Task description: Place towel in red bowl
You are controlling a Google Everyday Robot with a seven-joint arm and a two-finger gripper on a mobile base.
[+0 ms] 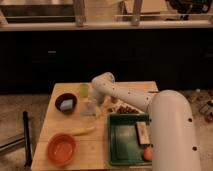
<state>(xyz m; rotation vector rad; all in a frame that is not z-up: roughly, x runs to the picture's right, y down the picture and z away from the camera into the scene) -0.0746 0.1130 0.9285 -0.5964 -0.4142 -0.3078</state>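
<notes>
I am hovering my claw (93,101) at the towel (89,110); cannot tell if gripping. A shallow pinch risks dropping it before the red bowl (61,149).

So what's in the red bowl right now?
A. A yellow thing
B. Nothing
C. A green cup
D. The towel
B: the red bowl, at the table's near-left corner, shows only its bare inside. The towel is farther back, mid-table, with the arm's jaws right above it.
</notes>
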